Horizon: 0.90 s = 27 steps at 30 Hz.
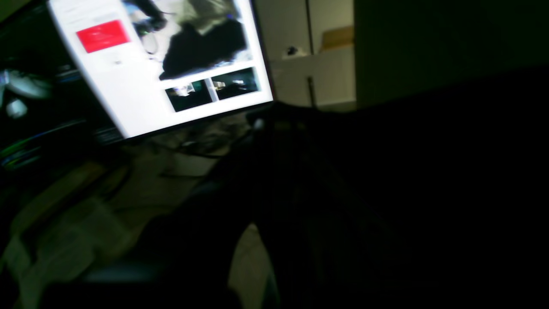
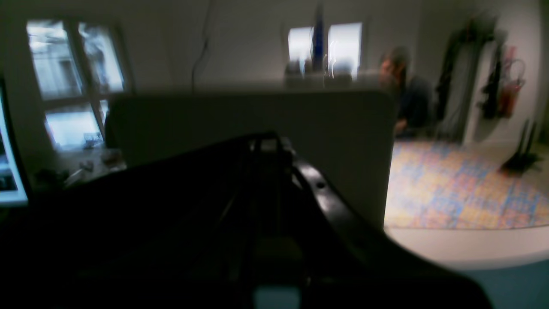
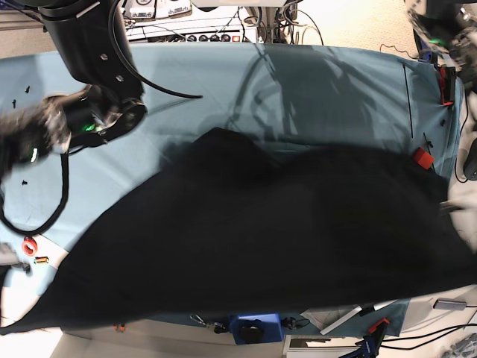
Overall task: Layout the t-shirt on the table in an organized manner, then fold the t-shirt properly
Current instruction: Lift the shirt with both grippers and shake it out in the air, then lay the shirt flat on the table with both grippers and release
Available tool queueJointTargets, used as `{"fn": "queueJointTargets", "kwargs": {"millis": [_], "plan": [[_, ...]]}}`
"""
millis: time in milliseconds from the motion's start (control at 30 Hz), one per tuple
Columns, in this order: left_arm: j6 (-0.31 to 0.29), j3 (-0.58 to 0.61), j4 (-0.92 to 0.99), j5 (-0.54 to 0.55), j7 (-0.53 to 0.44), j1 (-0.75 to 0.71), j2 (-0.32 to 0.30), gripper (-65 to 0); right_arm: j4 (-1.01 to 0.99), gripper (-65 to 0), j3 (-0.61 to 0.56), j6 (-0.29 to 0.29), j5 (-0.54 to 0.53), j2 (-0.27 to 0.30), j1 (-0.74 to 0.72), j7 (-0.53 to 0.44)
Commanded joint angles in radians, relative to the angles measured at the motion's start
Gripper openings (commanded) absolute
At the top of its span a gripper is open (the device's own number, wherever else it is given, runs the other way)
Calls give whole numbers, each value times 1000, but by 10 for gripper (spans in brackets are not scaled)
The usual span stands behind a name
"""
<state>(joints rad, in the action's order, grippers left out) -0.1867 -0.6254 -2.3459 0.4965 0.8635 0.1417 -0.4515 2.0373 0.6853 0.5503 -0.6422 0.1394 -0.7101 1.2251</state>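
2 arms raised apart, right gripper point(image 2: 270, 146) and left gripper point(image 1: 279, 118) clamped on stretched t-shirt point(image 3: 268, 239).

t-shirt point(image 3: 261, 239) blurred, corners seemingly cut off

Left wrist cam is mostly dark: black shirt point(image 1: 386, 206) fills everything from 3 to 6 o'clock. A lit, tilted monitor point(image 1: 163, 64) sits at 11 o'clock, white cabinet point(image 1: 317, 81) at 12. All blurry.
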Motion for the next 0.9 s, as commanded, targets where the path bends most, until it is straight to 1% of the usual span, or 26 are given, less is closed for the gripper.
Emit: {"fn": "queueJointTargets", "kwargs": {"millis": [0,67,167,233,267,300,433,500,600,700,733,800,833,867], "plan": [[24,33,-10,-33,-60,14,-11,-650,-34,-650,-3,-3,-3,35,-33,-42],[37,124,6,-86,-78,22,-11,-650,-137,-650,-4,8,43,70,-33,-40],[41,258,140,-136,-80,61,-7,-650,-302,-650,-5,45,94,109,-32,-55],[74,329,239,-162,-95,104,10,-650,-409,-650,-5,66,95,132,-33,-82],[86,357,286,-173,-115,126,22,-650,-458,-650,-6,69,95,145,-33,-103],[85,380,332,-180,-133,147,34,-650,-504,-650,-8,71,108,158,-33,-125],[82,459,519,-184,-140,239,76,-650,-669,-650,-58,69,262,200,-34,-254],[79,491,631,-191,-169,285,99,-650,-760,-650,-108,55,334,225,-40,-330],[62,529,814,-230,-276,360,142,-650,-906,-650,-198,7,435,260,-60,-492],[43,557,1003,-284,-431,435,184,-650,-1036,-650,-284,-52,579,269,-93,-690],[21,561,1061,-301,-487,458,195,-650,-1072,-650,-309,-58,619,268,-105,-745],[-58,564,1170,-338,-607,497,215,-650,-1122,-650,-354,-58,653,268,-120,-819],[-96,564,1218,-362,-678,512,222,-608,-1132,-598,-373,-58,663,268,-124,-842],[-133,564,1260,-387,-747,524,225,-518,-1134,-526,-389,-58,674,268,-124,-869]]}}
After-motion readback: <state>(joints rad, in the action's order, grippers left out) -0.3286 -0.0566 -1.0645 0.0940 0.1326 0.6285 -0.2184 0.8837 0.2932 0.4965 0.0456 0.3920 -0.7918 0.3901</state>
